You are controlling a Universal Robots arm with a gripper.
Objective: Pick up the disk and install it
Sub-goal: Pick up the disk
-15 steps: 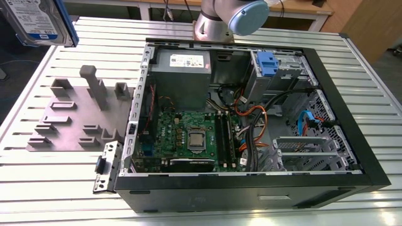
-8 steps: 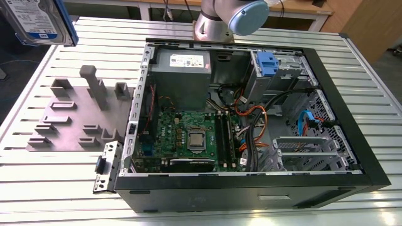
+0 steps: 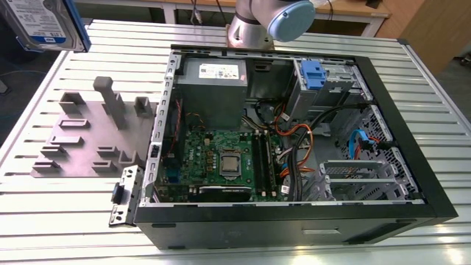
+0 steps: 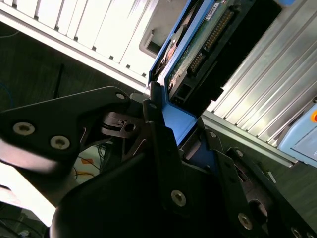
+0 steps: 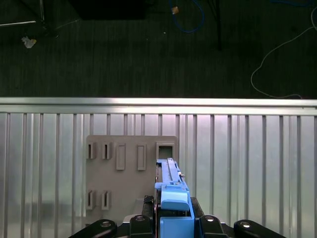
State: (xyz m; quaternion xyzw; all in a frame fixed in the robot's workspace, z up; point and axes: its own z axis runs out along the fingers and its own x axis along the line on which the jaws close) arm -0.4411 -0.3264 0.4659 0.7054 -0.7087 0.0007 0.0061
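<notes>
The gripper [image 5: 171,220] is closed on the disk [image 5: 170,181], one black finger [image 5: 143,218] on each side, pressing on the blue plastic rail [image 5: 174,201] at the gripped end. In the second wrist view the gripper [image 4: 190,151] shows the same hold. Beyond it the disk [image 4: 198,47] turns its underside to the camera, a green circuit board with a row of connector pins, framed by blue plastic.

In the exterior view the disk [image 3: 41,22] hangs in the air at the top left corner. It is a flat silver body with a white-and-blue label facing the camera and a blue rail down its side. It stands on edge, its long axis roughly up and down with a slight lean. In the first wrist view I see it edge-on, reaching straight out from the gripper toward the bench [image 5: 257,158] below.

Under it lies a grey plate [image 5: 129,168] with upright posts and slots, seen on the exterior view's left [image 3: 81,149]. The open computer case [image 3: 294,223] sits well apart from the disk, toward the exterior view's right, with its motherboard [image 3: 220,160] and cables exposed. The arm [image 3: 268,22] rises behind the case at the far edge of the ribbed bench [image 3: 419,88].
</notes>
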